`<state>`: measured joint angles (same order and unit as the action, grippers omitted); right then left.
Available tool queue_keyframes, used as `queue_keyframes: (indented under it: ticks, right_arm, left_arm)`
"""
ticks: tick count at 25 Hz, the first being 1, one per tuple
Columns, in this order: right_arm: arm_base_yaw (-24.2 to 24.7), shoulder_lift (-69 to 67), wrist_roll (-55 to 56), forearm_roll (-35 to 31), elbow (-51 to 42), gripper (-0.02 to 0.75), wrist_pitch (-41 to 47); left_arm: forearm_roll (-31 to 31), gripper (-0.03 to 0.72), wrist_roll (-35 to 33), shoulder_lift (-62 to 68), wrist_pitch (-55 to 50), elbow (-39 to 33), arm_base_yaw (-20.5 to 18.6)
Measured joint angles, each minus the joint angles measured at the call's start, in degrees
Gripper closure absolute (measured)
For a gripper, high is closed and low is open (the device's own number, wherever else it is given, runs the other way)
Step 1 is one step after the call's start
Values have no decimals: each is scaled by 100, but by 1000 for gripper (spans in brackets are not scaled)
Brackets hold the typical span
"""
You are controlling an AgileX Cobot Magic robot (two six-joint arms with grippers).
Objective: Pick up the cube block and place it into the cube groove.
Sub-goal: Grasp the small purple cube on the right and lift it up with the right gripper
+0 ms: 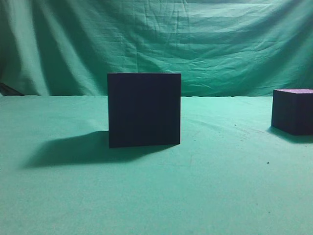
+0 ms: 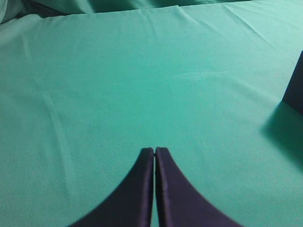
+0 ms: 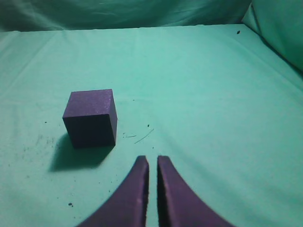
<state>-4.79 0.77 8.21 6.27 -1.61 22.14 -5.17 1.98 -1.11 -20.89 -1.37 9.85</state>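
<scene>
The cube groove [image 1: 144,109], a large near-black box, stands mid-table in the exterior view; its edge shows at the right border of the left wrist view [image 2: 296,92]. The cube block [image 1: 293,111], small and dark with a purple top, sits at the far right edge of the exterior view. In the right wrist view the cube block [image 3: 91,117] lies ahead and to the left of my right gripper [image 3: 152,160], apart from it. My right gripper is shut and empty, with a narrow slit between its fingers. My left gripper [image 2: 155,151] is shut and empty over bare cloth.
Green cloth covers the table [image 1: 146,196] and hangs as a backdrop [image 1: 156,44]. Small dark specks and a thread lie on the cloth near the cube block [image 3: 142,136]. Neither arm shows in the exterior view.
</scene>
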Motion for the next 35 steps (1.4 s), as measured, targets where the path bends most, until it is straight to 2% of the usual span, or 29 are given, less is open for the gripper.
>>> queue_keyframes:
  ticks: [26,35]
  right_arm:
    - [0,0,0,0,0,738,-69]
    - [0,0,25,0,0,738,-2040]
  left_arm:
    - [0,688,0,0,0,0,0]
    - [0,688,0,0,0,0,0]
